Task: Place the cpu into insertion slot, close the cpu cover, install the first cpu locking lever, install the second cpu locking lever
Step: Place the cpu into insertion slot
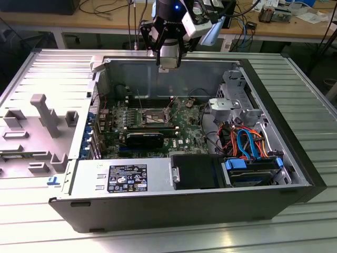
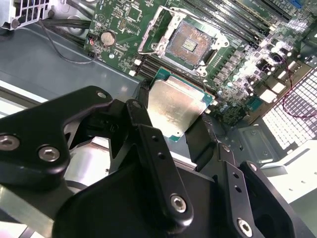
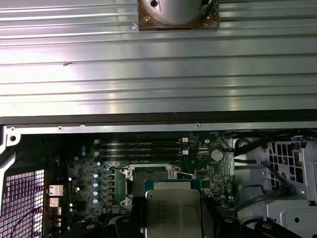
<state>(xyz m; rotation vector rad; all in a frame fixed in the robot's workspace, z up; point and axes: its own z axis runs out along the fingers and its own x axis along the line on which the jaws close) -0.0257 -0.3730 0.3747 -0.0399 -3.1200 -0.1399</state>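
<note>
My gripper [image 1: 169, 59] hangs over the far wall of the open computer case [image 1: 274, 174], above the board. It is shut on the cpu [image 2: 176, 106], a flat square chip with a dull silver top and green edge, held by its two sides between black fingers [image 2: 141, 116]. The same cpu [image 3: 172, 213] sits just short of the insertion slot [image 3: 151, 174] in the first wrist view. The insertion slot [image 2: 190, 43] lies bare on the green board [image 1: 184, 124], with nothing in it. Its cpu cover [image 2: 151, 34] stands swung open along one side, with thin wire levers raised beside it.
A black fan block [image 1: 145, 139] lies on the board nearer the case front. A metal drive cage [image 1: 234, 100] and coloured cables [image 1: 245, 142] fill the exterior view's right of the case. Long memory slots [image 3: 141, 146] run beside the socket. A grey fixture [image 1: 45, 113] stands outside the case.
</note>
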